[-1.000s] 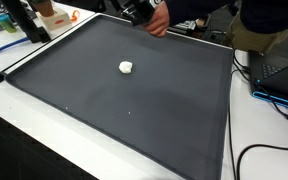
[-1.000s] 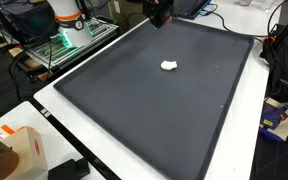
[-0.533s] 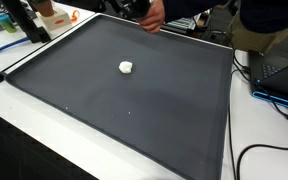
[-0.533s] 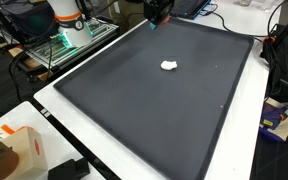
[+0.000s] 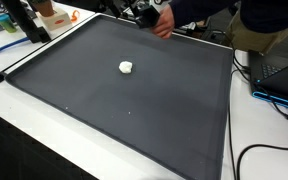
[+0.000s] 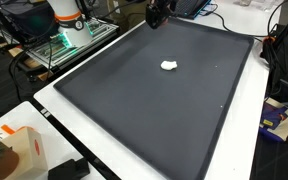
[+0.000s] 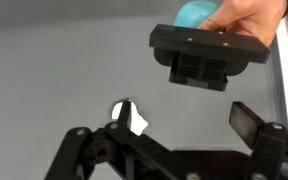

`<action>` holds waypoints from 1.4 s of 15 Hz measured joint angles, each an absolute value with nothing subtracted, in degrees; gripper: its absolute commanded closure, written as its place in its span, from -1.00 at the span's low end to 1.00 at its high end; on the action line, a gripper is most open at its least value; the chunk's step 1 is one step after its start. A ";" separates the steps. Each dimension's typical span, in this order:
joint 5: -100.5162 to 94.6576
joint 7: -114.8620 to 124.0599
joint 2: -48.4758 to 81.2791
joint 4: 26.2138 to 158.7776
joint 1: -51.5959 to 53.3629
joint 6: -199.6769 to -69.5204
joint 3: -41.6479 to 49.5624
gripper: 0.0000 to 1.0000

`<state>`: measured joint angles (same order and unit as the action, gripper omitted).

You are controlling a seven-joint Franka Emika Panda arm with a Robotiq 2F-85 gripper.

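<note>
1. Hovering over the far edge of the dark mat (image 5: 174, 120), the tool (image 5: 142, 12) hangs beside a person's hand (image 5: 162, 22) in an exterior view. The white lump (image 5: 126, 67) lies alone on the mat, left of centre and well apart from both. The work looks to be at its opening step, with no reach toward the lump begun. Cables (image 5: 246, 150) and a laptop (image 5: 284, 70) crowd the surface (image 5: 29, 100) to the right, off the mat.

2. Seen in an exterior view from another side, the tool (image 6: 156, 14) sits above the mat's far rim, with the lump (image 6: 169, 66) nearer and bare mat all round it. A pick here would call for travel toward the near side, then a straight descent with the jaws straddling the lump. Open room is ample, and the mat's raised rim and the person's hand with its black block bound it.

3. In the wrist view the tool (image 7: 184, 118) stands fully wide with nothing in its grasp. The lump (image 7: 136, 120) peeps out on the mat beyond one finger. At the far right the hand (image 7: 242, 15) holds a black block (image 7: 206, 50) close ahead, the one obstacle to clear.
</note>
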<state>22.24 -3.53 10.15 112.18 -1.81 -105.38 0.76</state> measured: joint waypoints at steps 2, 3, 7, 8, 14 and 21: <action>22.24 -3.53 10.15 112.17 -1.81 -105.38 0.75 -1.00; 22.24 -3.49 10.16 112.17 -1.81 -105.38 0.74 -1.00; 22.60 -3.60 10.27 112.10 -1.86 -105.38 0.74 -1.00; 22.67 -3.61 10.26 111.98 -1.91 -105.38 0.75 -1.00; 23.16 -3.68 10.42 111.14 -3.11 -105.37 0.97 -0.71; 23.56 -3.68 12.12 110.11 -3.94 -105.12 1.15 -0.94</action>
<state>23.56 -3.68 12.12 110.11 -3.94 -105.12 1.15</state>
